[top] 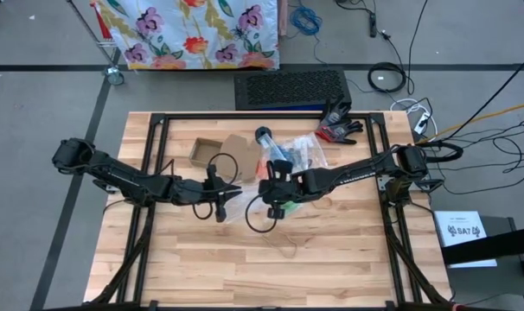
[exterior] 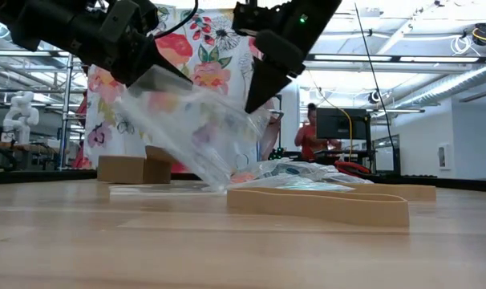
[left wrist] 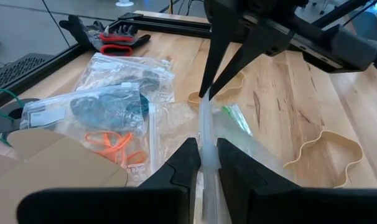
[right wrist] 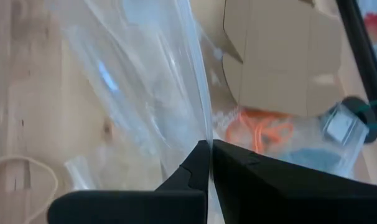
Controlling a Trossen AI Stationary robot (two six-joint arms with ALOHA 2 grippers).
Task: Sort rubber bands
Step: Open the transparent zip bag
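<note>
A clear plastic bag (exterior: 187, 120) hangs between my two grippers above the table's middle. My left gripper (left wrist: 202, 163) is slightly open around it, and my right gripper (right wrist: 210, 148) is shut on the same edge a little farther along. A green item lies on the table behind it. Tan rubber bands (left wrist: 325, 149) (exterior: 319, 205) lie loose and flat on the wood. Orange rubber bands (left wrist: 111, 143) and dark and blue ones (left wrist: 107, 106) sit in other clear bags lying flat on the table. My left gripper has the clear bag's upper edge (left wrist: 204, 140) between its two fingers, coming nearly level from the table's left. The bag slants down from there. My right gripper pinches the same edge (left wrist: 206, 99) between its shut fingertips, slanting down from the right. The bag's body (right wrist: 145, 74) hangs below and spreads away from the fingers.
A small cardboard box (top: 208, 149) and a flat cardboard piece (top: 240, 149) lie behind the grippers. The pile of filled bags (top: 301, 151), a clear tube (top: 266, 138) and gloves (top: 338, 125) sit toward the far right. A person (exterior: 311, 132) shows in the room beyond.
</note>
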